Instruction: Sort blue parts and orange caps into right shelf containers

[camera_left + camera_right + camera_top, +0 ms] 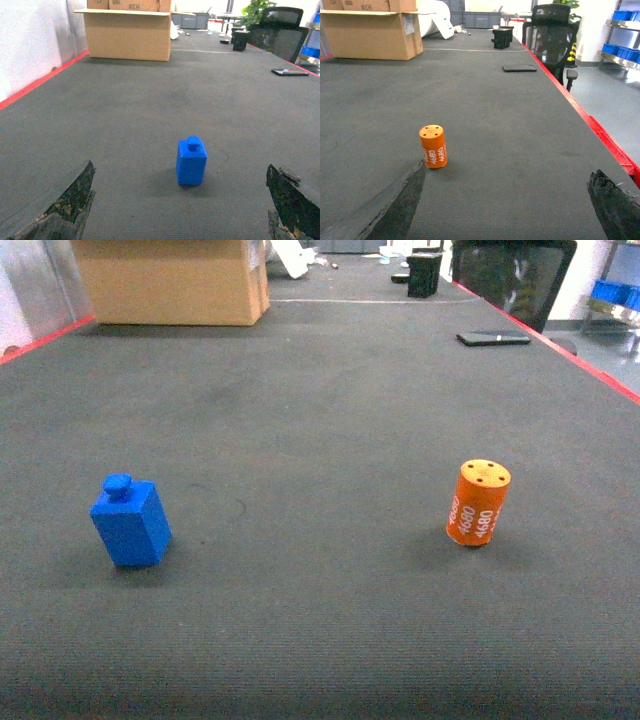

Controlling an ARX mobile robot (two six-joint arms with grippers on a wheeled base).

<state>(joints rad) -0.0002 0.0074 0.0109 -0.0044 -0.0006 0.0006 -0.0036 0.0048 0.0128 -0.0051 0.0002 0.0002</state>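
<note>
Item 1, blue part (130, 523): stands upright on the dark grey mat (320, 420), left of centre, straight ahead of the left gripper (180, 210), whose 2 fingers (65, 205) are spread wide with nothing between them and well short of the part. Item 2, orange cap (478, 502): upright cylinder marked "4680", well apart to the right; it sits just beyond the left fingertip (402, 205) of the right gripper (510, 210), likewise wide apart and empty. Blue shelf containers (620, 50) show far right, off the table, beyond a black chair (550, 35).

Head view looks down the table (320, 390); both low wrist views face likewise.
</note>
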